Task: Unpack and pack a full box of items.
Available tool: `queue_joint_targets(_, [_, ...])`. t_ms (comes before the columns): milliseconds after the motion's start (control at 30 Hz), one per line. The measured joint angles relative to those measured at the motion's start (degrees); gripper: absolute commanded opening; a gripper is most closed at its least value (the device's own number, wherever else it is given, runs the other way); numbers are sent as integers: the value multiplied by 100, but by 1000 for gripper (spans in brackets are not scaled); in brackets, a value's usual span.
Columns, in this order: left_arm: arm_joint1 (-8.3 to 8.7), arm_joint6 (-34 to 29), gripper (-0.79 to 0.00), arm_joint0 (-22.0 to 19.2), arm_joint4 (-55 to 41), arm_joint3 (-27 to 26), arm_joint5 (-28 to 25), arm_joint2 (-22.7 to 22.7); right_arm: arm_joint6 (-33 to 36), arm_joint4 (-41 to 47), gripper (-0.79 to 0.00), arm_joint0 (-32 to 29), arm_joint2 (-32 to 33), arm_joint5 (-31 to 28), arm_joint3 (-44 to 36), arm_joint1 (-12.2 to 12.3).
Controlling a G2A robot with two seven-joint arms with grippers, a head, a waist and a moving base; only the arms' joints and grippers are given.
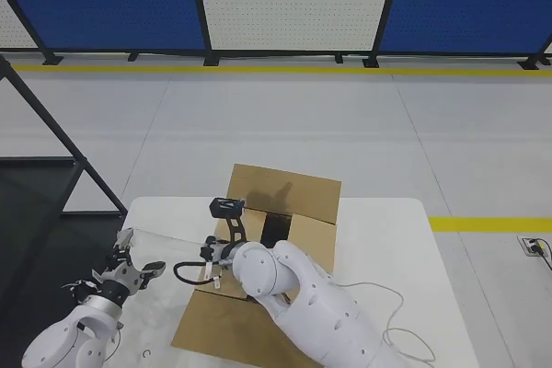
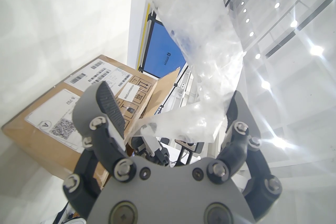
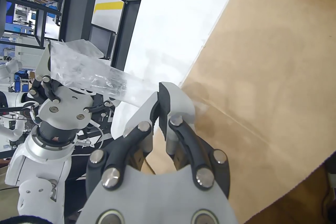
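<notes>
Cardboard box [image 1: 290, 195] is sitting open at the centre of the top view on the white counter [image 1: 386, 248], with its flaps spreading outward. One flap [image 1: 221, 331] is lying flat toward the bottom edge. The interior is reading dark, so I cannot tell the contents.

The right gripper [image 1: 209, 260] is hanging just left of the box opening, over the counter. In the right wrist view the right gripper [image 3: 159, 104] is showing its pads pressed together, pinching one end of a clear plastic bag [image 3: 86, 72]. The brown flap is filling the right half of that frame.

The bag is hanging above the counter and stretching leftward to the left gripper [image 1: 136, 258], at the lower left of the top view. In the left wrist view the left gripper [image 2: 173, 114] is standing wide. The bag [image 2: 199, 33] is rising between its fingers and touching the right-hand finger [image 2: 239, 114] only, apart from the other. The labelled side of the box [image 2: 31, 135] is showing at that frame's lower left.

A black metal rack [image 1: 37, 120] is standing off the counter at the left edge.
</notes>
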Motion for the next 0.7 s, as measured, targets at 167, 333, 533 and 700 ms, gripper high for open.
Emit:
queue_joint_targets(167, [-3,-7,0,13,4,-8,0,-10,18,-19,-785,30,7,4,119,-49])
queue_joint_targets(333, [-6,1,0,45,-3,-35,-22,-47,31,-42,-785,35,39,0,180,-85])
queue_joint_targets(533, [-10,39,0,99,-62,-73,-69,-136,63,-82,-785,33,91,-17,255,-114])
queue_joint_targets(700, [-13,62,0,128,-76,-98,-89,-181,69,-115,-785,26,136,-36,295,-135])
